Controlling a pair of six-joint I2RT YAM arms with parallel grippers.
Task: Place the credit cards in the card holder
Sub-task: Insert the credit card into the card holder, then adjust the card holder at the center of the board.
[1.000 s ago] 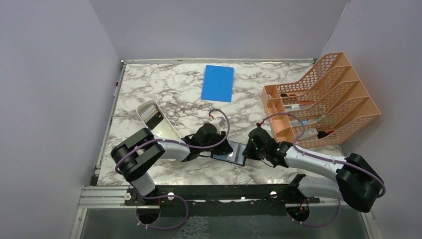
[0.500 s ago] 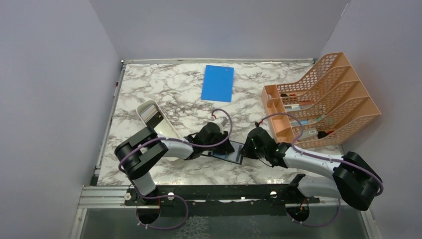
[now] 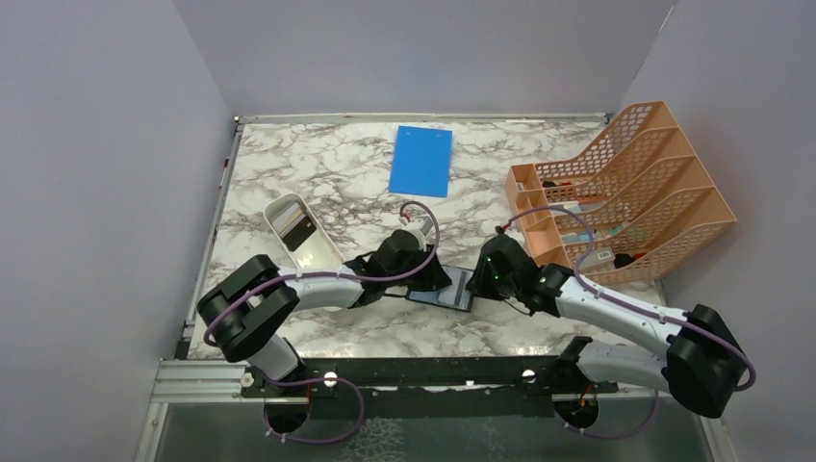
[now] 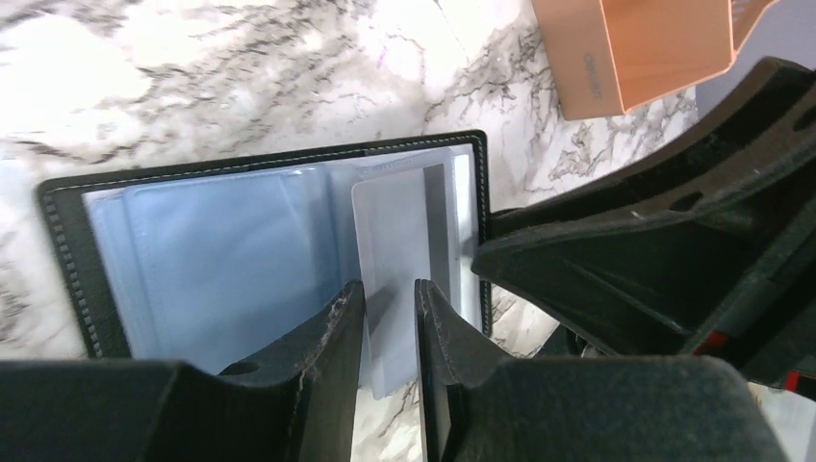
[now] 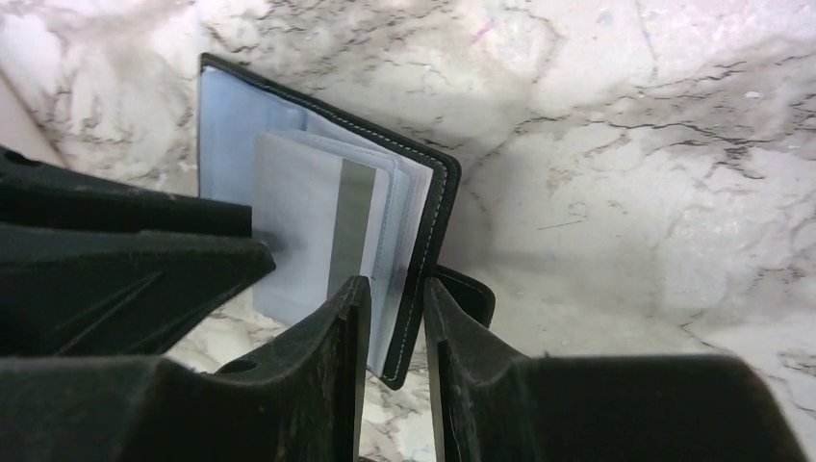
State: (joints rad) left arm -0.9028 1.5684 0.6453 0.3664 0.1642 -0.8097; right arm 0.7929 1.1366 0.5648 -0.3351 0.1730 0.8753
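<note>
Left gripper [image 4: 388,291] is pinched nearly closed on the near edge of a pale striped credit card [image 4: 399,231], which lies over the open card holder [image 4: 221,250]. The right gripper [image 5: 395,289], just as narrow, seems to clamp the holder's black edge. The card should slide flat into the pocket mouth with the holder pinned; both arms reach low and inward, meeting nose to nose over the marble table [image 3: 318,173].

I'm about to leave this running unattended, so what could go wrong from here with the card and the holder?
The credit card lies over the card holder, so it may slip from the left tool or jam against a pocket. The right tool seems to pin only one edge of the holder; a push could slide or fold it.
</note>
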